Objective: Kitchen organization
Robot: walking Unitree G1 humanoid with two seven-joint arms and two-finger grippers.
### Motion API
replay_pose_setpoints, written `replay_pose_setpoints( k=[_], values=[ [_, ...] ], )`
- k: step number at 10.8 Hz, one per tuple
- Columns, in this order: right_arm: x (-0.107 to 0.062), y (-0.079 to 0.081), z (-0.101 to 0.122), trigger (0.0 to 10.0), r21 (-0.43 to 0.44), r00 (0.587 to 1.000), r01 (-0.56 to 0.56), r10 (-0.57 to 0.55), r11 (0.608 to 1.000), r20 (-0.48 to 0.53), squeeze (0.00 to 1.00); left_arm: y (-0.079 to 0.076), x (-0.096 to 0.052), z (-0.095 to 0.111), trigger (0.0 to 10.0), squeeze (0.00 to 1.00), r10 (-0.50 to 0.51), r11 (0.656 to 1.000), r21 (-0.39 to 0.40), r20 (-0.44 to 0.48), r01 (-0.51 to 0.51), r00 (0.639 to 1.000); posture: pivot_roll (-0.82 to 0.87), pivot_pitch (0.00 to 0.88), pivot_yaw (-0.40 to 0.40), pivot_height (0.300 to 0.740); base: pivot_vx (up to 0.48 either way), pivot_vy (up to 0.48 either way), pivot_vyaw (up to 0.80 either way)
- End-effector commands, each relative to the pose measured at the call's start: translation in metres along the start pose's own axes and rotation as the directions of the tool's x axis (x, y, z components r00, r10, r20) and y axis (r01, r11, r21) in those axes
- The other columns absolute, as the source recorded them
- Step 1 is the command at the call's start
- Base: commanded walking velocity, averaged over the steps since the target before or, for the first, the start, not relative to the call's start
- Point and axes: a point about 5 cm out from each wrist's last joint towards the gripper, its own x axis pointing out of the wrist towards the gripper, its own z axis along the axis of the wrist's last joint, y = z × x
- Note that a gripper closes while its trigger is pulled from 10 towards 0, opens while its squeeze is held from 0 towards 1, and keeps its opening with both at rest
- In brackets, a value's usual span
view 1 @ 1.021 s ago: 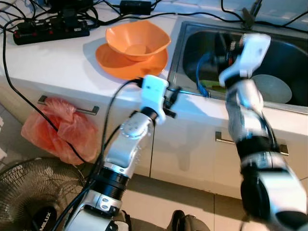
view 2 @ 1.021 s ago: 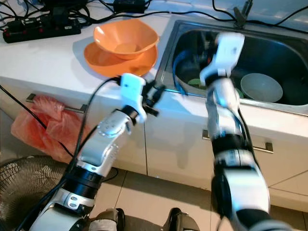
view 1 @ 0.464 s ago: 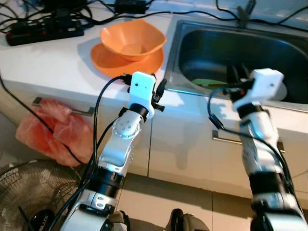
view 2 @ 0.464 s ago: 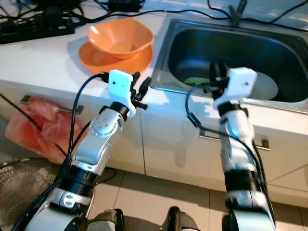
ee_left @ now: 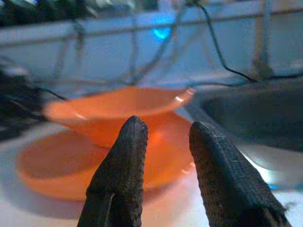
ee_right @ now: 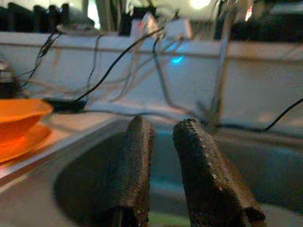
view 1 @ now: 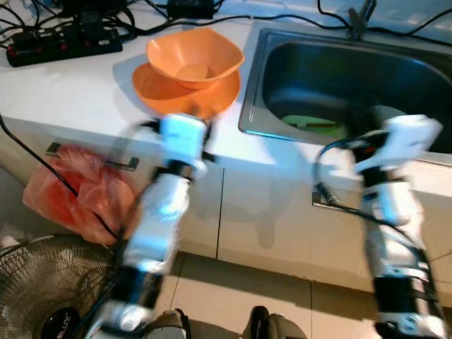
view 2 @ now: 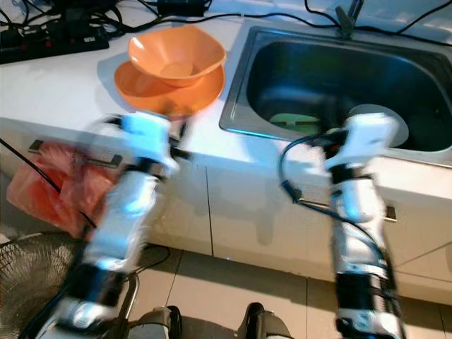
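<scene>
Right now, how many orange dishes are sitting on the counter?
2: an orange bowl sits on top of an orange plate, both on the white counter just left of the sink. More could be hidden beneath.

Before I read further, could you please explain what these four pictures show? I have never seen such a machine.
This is a humanoid robot standing at a kitchen counter. Two pictures come from a stereo camera on its head, looking down at its silver arms. The other two come from cameras on its wrists, each looking along that arm's two black fingers.

On the white counter an orange bowl sits on an orange plate, beside a steel sink holding something green and a pale round dish. A power strip lies behind.

The left gripper is slightly open, pointing at the bowl. The right gripper is also slightly open, facing the sink. Neither holds anything.
</scene>
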Motion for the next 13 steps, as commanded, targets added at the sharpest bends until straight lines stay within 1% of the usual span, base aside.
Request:
replay_pose_setpoints(
  k=[1, 2, 3, 4, 5, 6, 7, 8, 9, 10, 11, 12, 13],
  values=[
    [-0.009, -0.008, 0.001, 10.0, -0.025, 0.999, 0.034, -0.034, 0.999, -0.008, 0.0, 0.005, -0.007, 0.001, 10.0, 0.0, 0.029, 0.999, 0.028, 0.011, -0.029, 1.0, 0.13, 0.179, -0.03, 0.74, 0.0, 0.0, 0.0],
    [-0.026, -0.021, 0.007, 10.0, -0.06, 0.995, 0.102, -0.103, 0.993, 0.002, 0.0, 0.015, -0.026, 0.003, 10.0, 0.0, 0.059, 0.992, 0.107, 0.022, -0.061, 0.998, 0.13, 0.191, -0.029, 0.74, 0.0, 0.0, 0.0],
    [-0.044, -0.036, 0.007, 10.0, -0.128, 0.984, 0.171, -0.174, 0.977, -0.019, 0.0, 0.026, -0.043, 0.001, 10.0, 0.0, 0.117, 0.982, 0.148, -0.001, -0.116, 0.993, 0.12, 0.202, -0.025, 0.74, 0.0, 0.0, 0.0],
    [-0.063, -0.051, 0.003, 10.0, -0.192, 0.968, 0.227, -0.242, 0.955, -0.059, 0.0, 0.034, -0.06, -0.006, 10.0, 0.0, 0.14, 0.966, 0.222, -0.032, -0.13, 0.99, 0.11, 0.211, -0.023, 0.74, 0.0, 0.0, 0.0],
    [-0.074, -0.06, 0.002, 10.0, -0.231, 0.952, 0.274, -0.298, 0.933, -0.074, 0.0, 0.04, -0.069, -0.01, 10.0, 0.0, 0.166, 0.958, 0.245, -0.053, -0.148, 0.985, 0.11, 0.218, -0.022, 0.74, 0.0, 0.0, 0.0],
    [-0.093, -0.077, 0.005, 10.0, -0.303, 0.914, 0.36, -0.399, 0.883, -0.077, 0.0, 0.051, -0.083, -0.014, 10.0, 0.0, 0.215, 0.941, 0.284, -0.075, -0.186, 0.974, 0.1, 0.224, -0.017, 0.74, 0.0, 0.0, 0.0],
    [-0.106, -0.088, 0.008, 10.0, -0.352, 0.88, 0.416, -0.469, 0.838, -0.075, 0.0, 0.058, -0.091, -0.017, 10.0, 0.0, 0.248, 0.923, 0.323, -0.088, -0.208, 0.965, 0.09, 0.228, -0.014, 0.74, 0.0, 0.0, 0.0],
    [-0.127, -0.104, 0.011, 10.0, -0.425, 0.813, 0.503, -0.578, 0.753, -0.062, 0.0, 0.069, -0.106, -0.025, 10.0, 0.0, 0.33, 0.892, 0.363, -0.117, -0.269, 0.937, 0.08, 0.237, -0.006, 0.74, 0.0, 0.0, 0.0],
    [-0.142, -0.115, 0.015, 10.0, -0.499, 0.751, 0.56, -0.659, 0.662, -0.031, 0.0, 0.076, -0.116, -0.032, 10.0, 0.0, 0.381, 0.873, 0.382, -0.141, -0.305, 0.914, 0.08, 0.243, 0.0, 0.74, 0.0, 0.0, 0.0],
    [-0.161, -0.129, 0.014, 10.0, -0.539, 0.659, 0.624, -0.752, 0.565, -0.025, 0.0, 0.08, -0.124, -0.039, 10.0, 0.0, 0.407, 0.863, 0.394, -0.171, -0.316, 0.897, 0.07, 0.245, 0.002, 0.74, 0.0, 0.0, 0.0],
    [-0.189, -0.141, 0.002, 10.0, -0.602, 0.527, 0.653, -0.847, 0.46, -0.075, 0.0, 0.085, -0.137, -0.054, 10.0, 0.0, 0.443, 0.853, 0.408, -0.232, -0.327, 0.866, 0.07, 0.243, 0.004, 0.74, 0.0, 0.0, 0.0],
    [-0.192, -0.142, -0.001, 10.0, -0.608, 0.513, 0.649, -0.853, 0.457, -0.095, 0.0, 0.086, -0.141, -0.058, 10.0, 0.0, 0.455, 0.849, 0.411, -0.249, -0.332, 0.855, 0.07, 0.24, 0.003, 0.74, 0.0, 0.0, 0.0],
    [-0.192, -0.142, -0.001, 10.0, -0.608, 0.513, 0.649, -0.853, 0.457, -0.095, 0.0, 0.086, -0.141, -0.058, 10.0, 0.0, 0.455, 0.849, 0.411, -0.249, -0.332, 0.855, 0.07, 0.24, 0.003, 0.74, 0.0, 0.0, 0.0]
  ],
)
